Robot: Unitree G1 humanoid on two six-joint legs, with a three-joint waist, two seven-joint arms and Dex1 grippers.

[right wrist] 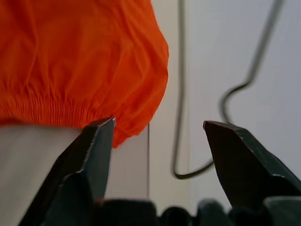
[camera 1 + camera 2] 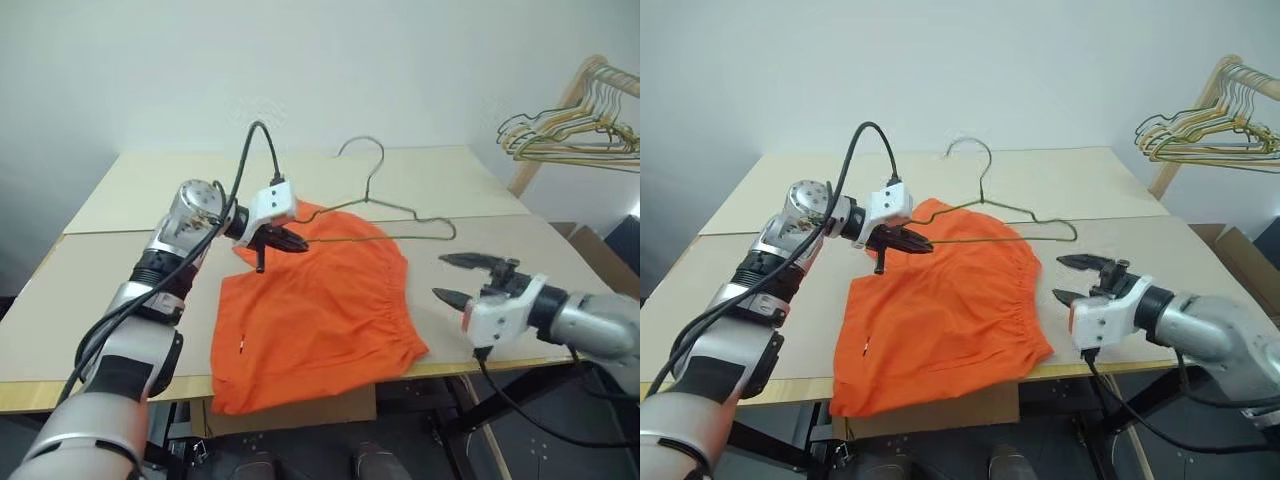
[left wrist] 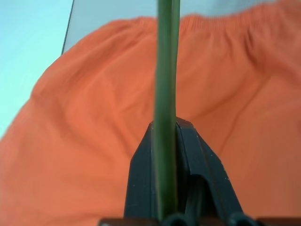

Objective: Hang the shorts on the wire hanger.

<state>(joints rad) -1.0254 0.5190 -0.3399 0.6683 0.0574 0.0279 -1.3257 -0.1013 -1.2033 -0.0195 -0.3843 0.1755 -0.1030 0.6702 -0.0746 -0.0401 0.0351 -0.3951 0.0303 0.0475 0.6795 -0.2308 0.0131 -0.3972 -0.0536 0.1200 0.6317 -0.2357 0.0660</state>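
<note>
The left tool (image 2: 288, 240) clamps the wire hanger (image 2: 385, 205) over the orange shorts (image 2: 315, 315) on the bench (image 2: 120, 290), while at four o'clock the right tool (image 2: 458, 277) gapes empty.

Both arms are built of silver-grey metal segments joined by black collars. Each wrist carries a white block housing, and beyond it sits the hand — two tapering black fingers. The left hand (image 2: 283, 240) has a polished, domed metal joint studded with small screws just behind its housing — a thick black cable loops over it. A black cable hangs beneath the right hand (image 2: 454, 277).
</note>
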